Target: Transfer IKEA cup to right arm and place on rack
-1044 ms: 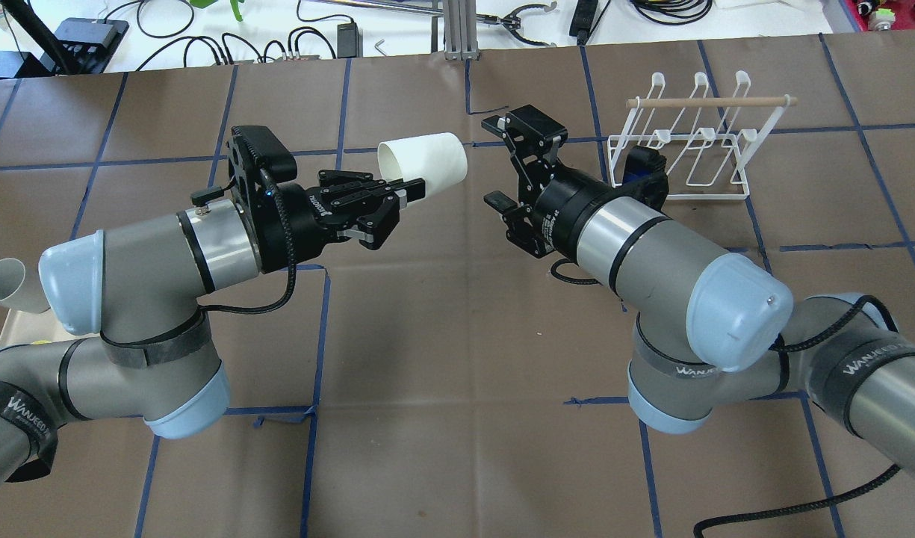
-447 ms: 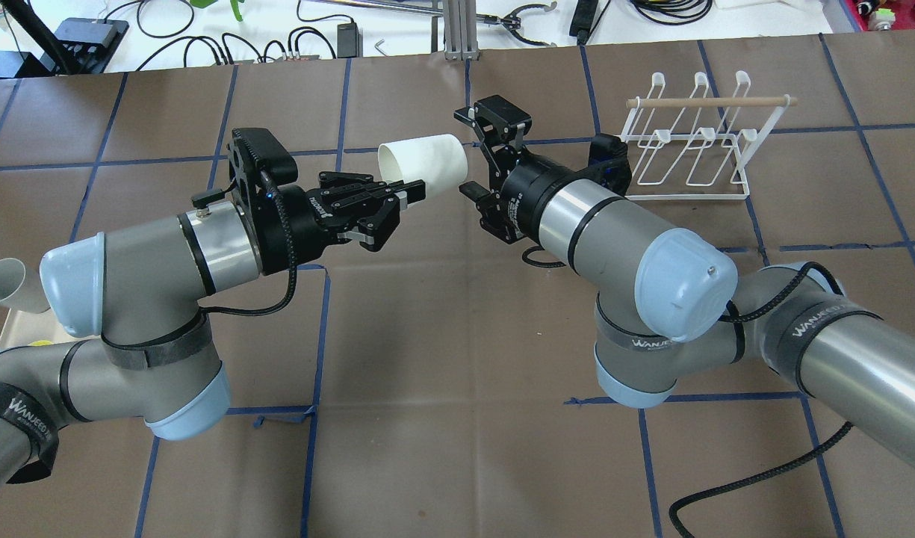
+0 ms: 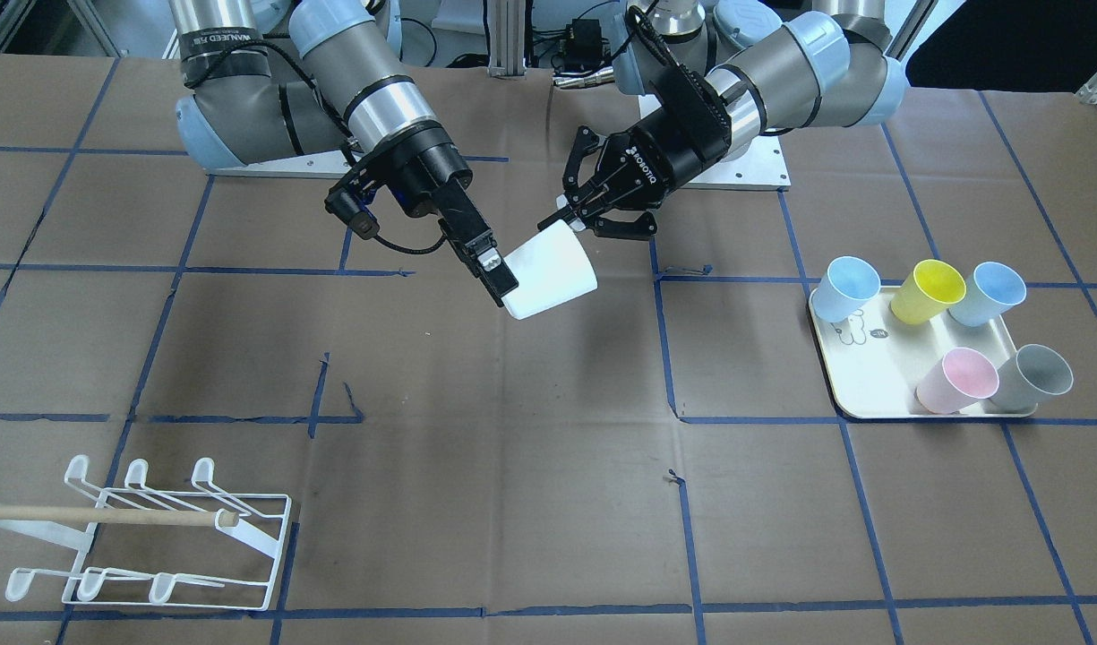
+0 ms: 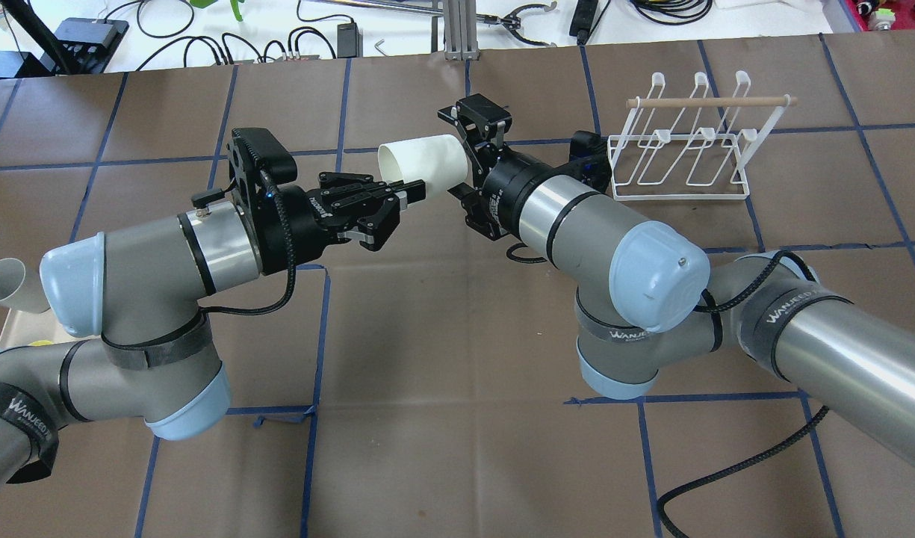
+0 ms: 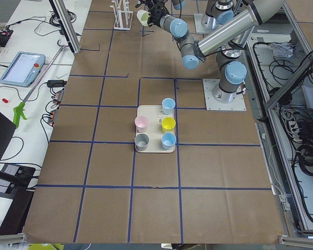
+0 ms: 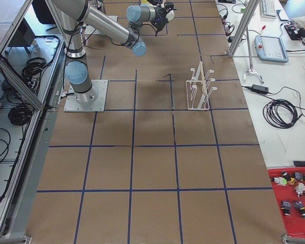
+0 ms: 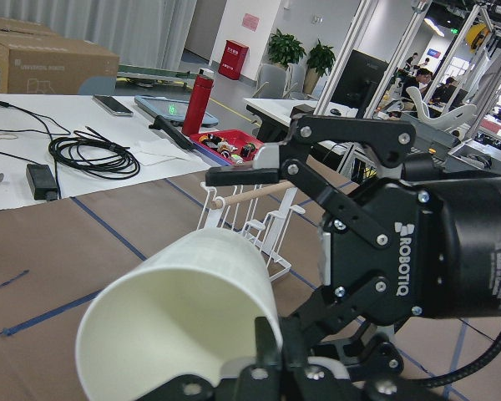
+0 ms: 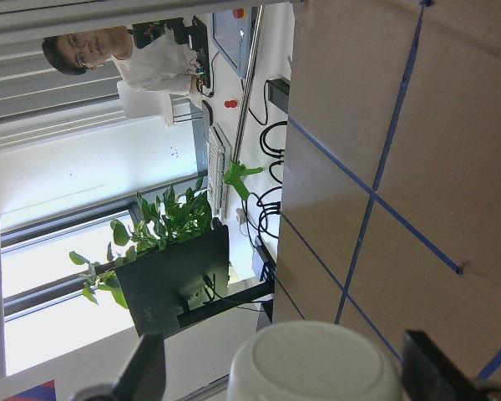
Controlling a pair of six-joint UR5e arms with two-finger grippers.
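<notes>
Since the left claw [image 4: 411, 191] pinches the cup [image 4: 423, 158] by its rim, its base lies centred, axis-on, inside your spread right claw [image 4: 461, 158].

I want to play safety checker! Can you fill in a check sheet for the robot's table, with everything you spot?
Surface: table covered in brown paper with blue tape squares; no spills seen.
Job's things: white cup held sideways in the air; rack standing with no cups on it.
Clutter: tray holding five coloured cups.
Hands: left hand shut on the white cup's rim; right hand open, its fingers on either side of the cup's bottom.
Cables: black cable looping off the left arm's wrist; loose cables on the white bench beyond.
Surroundings: a person and a plant past the table.
</notes>
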